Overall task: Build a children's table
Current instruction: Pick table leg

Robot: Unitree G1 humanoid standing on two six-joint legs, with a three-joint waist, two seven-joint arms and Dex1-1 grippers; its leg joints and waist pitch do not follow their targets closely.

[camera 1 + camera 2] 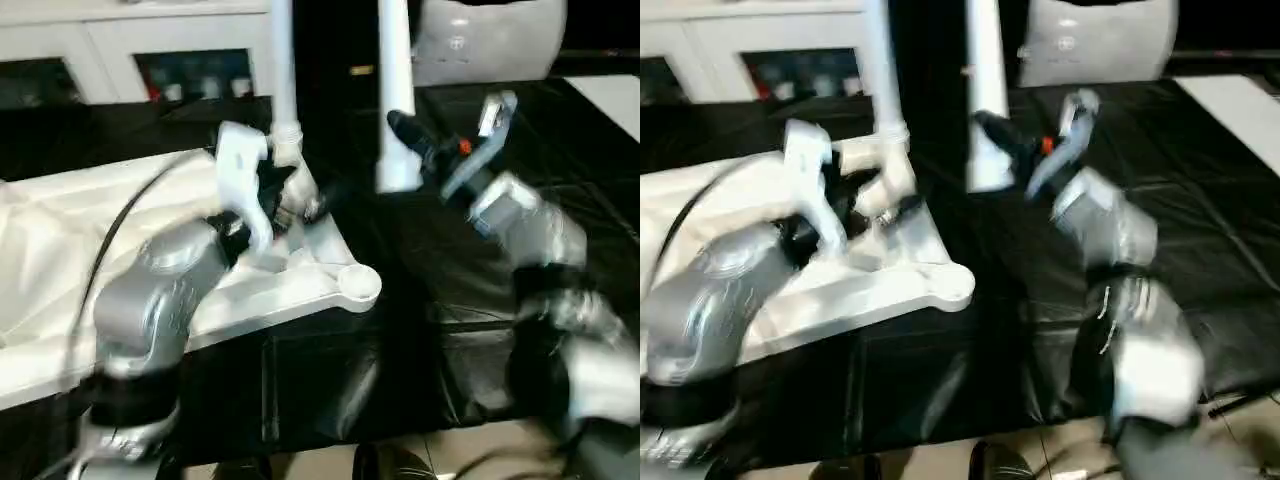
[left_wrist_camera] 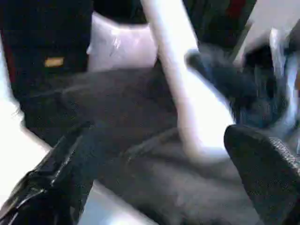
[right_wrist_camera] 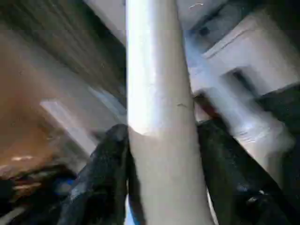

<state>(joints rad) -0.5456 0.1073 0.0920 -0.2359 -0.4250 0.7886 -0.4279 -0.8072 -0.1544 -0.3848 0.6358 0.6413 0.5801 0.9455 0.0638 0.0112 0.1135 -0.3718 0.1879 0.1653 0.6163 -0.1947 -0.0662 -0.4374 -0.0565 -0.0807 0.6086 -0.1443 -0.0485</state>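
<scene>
Dim room, heavy motion blur (wrist views esp.).

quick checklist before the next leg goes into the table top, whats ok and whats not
1. Right claw shut on the loose leg: ok.
2. Loose leg upright: ok.
3. Loose leg over the empty corner socket: not ok, it hangs off to the side above the black mat.
4. Left claw open and holding nothing: ok.
5. Standing leg fully seated in the table top: cannot tell.

Both upright legs [image 1: 394, 90] run off the top edge; the right forearm [image 1: 560, 290] is motion-blurred.
</scene>
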